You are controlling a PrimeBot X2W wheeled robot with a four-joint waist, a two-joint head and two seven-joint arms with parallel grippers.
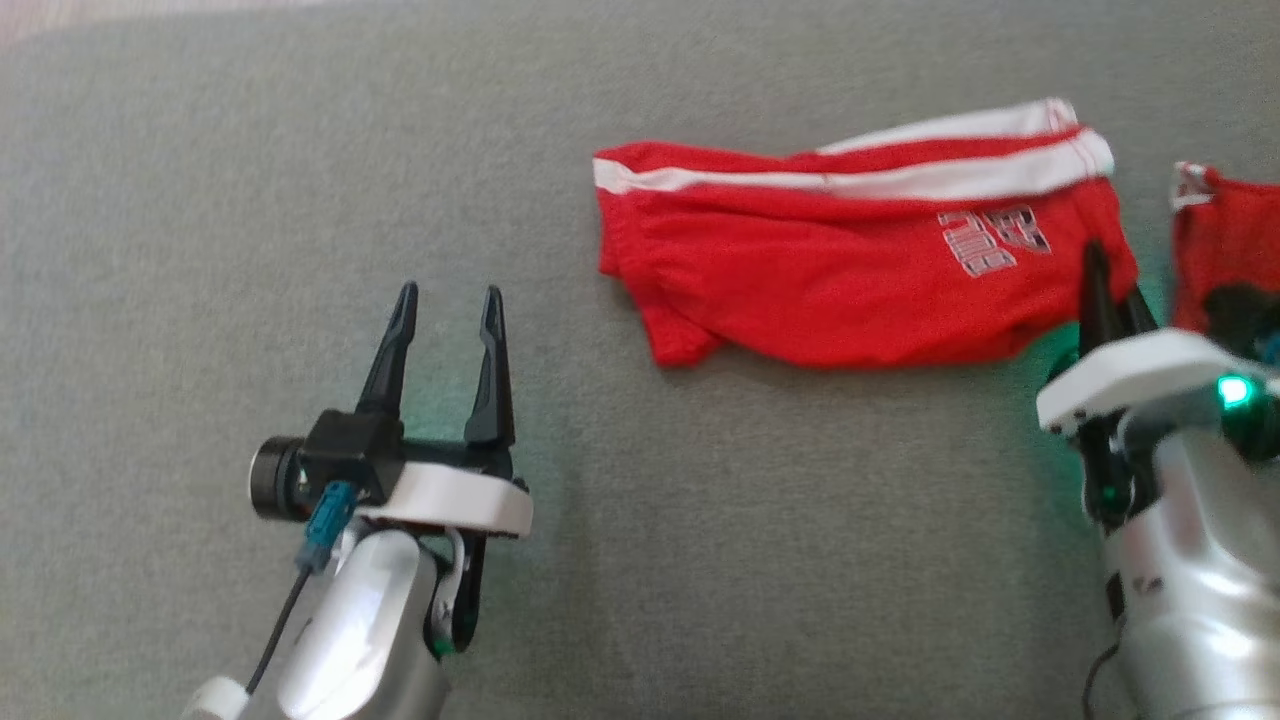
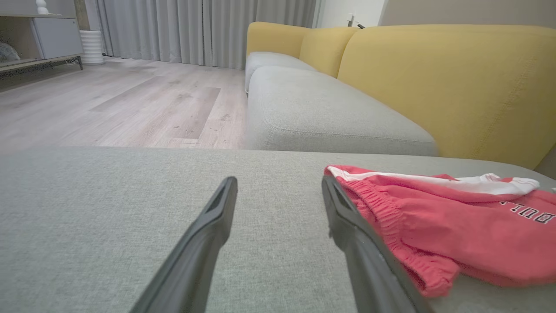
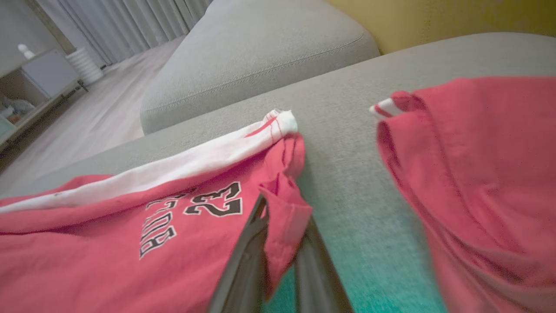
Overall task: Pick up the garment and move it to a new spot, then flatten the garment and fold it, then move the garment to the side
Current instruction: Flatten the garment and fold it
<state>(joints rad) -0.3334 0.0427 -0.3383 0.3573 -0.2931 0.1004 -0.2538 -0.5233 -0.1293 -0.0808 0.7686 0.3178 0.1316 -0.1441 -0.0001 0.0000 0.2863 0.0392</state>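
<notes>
The garment [image 1: 840, 270], red shorts with a white side stripe and printed lettering, lies spread on the grey cushion [image 1: 250, 150]. My right gripper [image 1: 1112, 285] is at its right hem corner. In the right wrist view the right gripper [image 3: 284, 217] is shut on a fold of the garment [image 3: 108, 230], with red cloth pinched between its dark fingers. My left gripper [image 1: 450, 300] stands open on the cushion, to the left of the shorts and apart from them. In the left wrist view, the left gripper [image 2: 278, 184] holds nothing and the garment [image 2: 456, 234] lies just right of its right finger.
A second red piece of clothing [image 1: 1235, 250] lies at the right edge, a short gap from the shorts, and fills the right side of the right wrist view [image 3: 478, 174]. A yellow backrest [image 2: 434, 78] rises behind the cushion. Wooden floor [image 2: 108, 100] lies beyond its far edge.
</notes>
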